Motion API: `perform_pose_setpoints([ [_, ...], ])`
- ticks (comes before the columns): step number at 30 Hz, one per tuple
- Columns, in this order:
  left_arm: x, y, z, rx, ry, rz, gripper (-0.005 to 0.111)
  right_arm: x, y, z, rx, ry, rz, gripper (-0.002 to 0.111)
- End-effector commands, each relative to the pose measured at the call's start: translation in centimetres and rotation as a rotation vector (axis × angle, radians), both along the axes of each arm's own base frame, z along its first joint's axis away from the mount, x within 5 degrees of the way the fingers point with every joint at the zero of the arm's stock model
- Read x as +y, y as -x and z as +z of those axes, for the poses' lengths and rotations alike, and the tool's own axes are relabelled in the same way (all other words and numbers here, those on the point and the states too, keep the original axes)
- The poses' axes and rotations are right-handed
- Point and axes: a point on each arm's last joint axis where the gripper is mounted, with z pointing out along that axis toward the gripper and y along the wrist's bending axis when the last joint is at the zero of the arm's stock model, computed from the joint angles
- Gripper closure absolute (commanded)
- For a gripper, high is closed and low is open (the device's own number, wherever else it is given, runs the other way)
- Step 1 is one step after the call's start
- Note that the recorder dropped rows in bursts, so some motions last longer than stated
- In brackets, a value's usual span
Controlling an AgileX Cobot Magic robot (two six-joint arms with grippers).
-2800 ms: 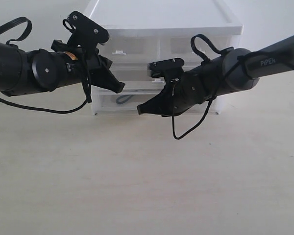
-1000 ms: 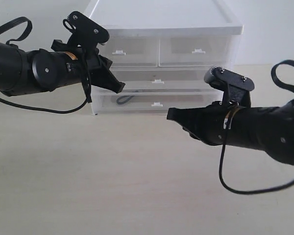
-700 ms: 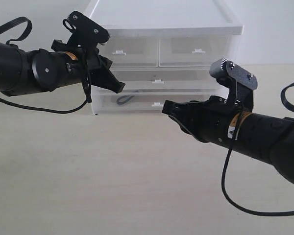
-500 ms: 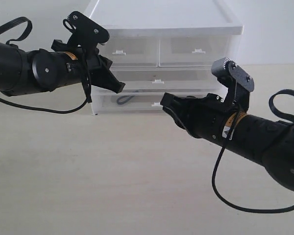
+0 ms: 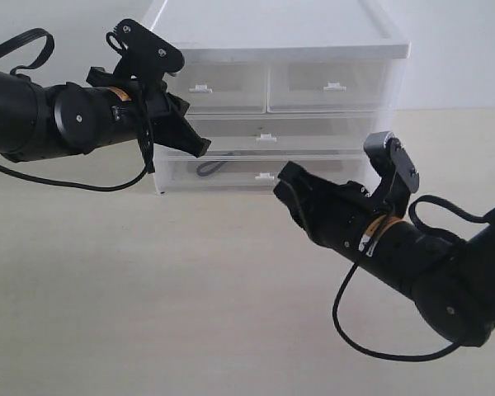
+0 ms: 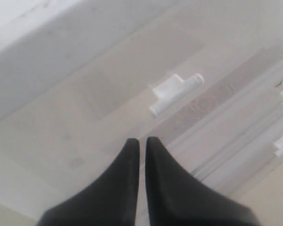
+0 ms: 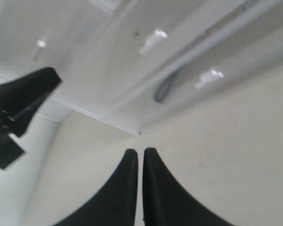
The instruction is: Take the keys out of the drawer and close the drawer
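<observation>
The drawer [image 5: 313,172] is the lowest tier of the white unit and sits flush with its frame; its tab handle [image 5: 265,176] faces me. Of the keys I see only a dark strap loop [image 5: 208,167] through the translucent front, also seen as the strap loop [image 7: 166,84] in the right wrist view; the gold rings are not discernible. My left gripper [image 5: 202,148] is shut and empty, hovering at the unit's left front near the middle tier. My right gripper [image 5: 283,180] is shut and empty, just in front of the drawer handle [image 7: 208,77], apart from it.
Above the lowest tier are the wide middle drawer [image 5: 266,137] and two half-width top drawers [image 5: 200,87] [image 5: 334,86]. The beige table [image 5: 148,289] stretches in front. A black cable [image 5: 346,330] loops under the right arm.
The right arm pulled back from the drawer front, swung out to the right and up, and now points up-left at the lowest handle. The left arm has not moved.
</observation>
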Motion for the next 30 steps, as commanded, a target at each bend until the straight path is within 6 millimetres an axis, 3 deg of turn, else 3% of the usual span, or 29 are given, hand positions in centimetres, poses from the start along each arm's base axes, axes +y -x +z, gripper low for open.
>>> perform_pose_setpoints([
  [1,2.8,-2.3,2.8,-0.33,0.097,0.208,0.103,0.1,-0.2,-1.2,0.066,0.174,0.03,0.108],
  [4,2.8,-2.3,2.8,-0.33,0.097,0.208,0.103,1.1,-1.0,-0.5,-0.021,0.247,0.107,0.108],
  [9,2.8,-2.3,2.8,-0.33,0.097,0.208,0.103,2.4,-3.0,0.1,0.035,0.442,0.178,0.108],
  [19,2.8,-2.3,2.8,-0.33,0.097,0.208,0.103,3.4,-5.4,1.8,-0.034,0.766,0.297,0.108],
  [30,2.8,-2.3,2.8,-0.33,0.097,0.208,0.103,3.7,-6.7,3.3,0.088,0.88,0.319,0.108],
])
